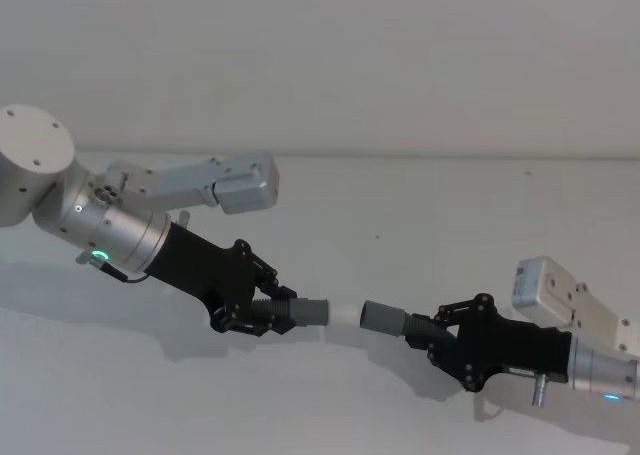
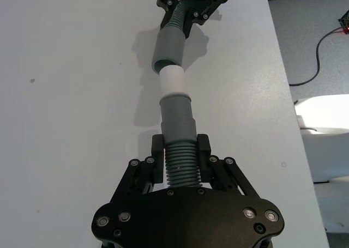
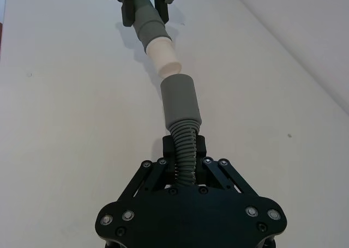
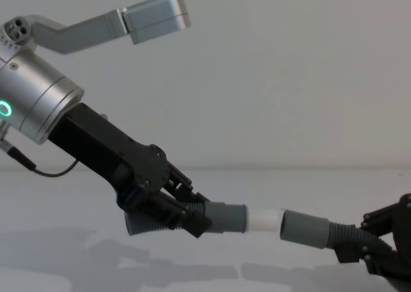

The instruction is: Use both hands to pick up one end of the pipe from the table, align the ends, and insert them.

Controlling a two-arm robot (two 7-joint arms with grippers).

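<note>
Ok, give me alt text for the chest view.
Two black two-fingered end effectors, left and right, each hold a dark-grey ribbed hose piece above the white table. The left piece's white tip meets the right piece's open grey cuff, nearly aligned.

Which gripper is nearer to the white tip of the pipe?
Left. The left gripper holds the piece carrying the white tip; the right gripper holds the other piece beyond it.

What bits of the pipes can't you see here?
- Inside of the open cuff: its mouth faces away in the right wrist view.
- Ribbed hose rear end: out of sight on the right piece.
- White tip depth: whether it has entered the cuff is unclear in the chest view.
</note>
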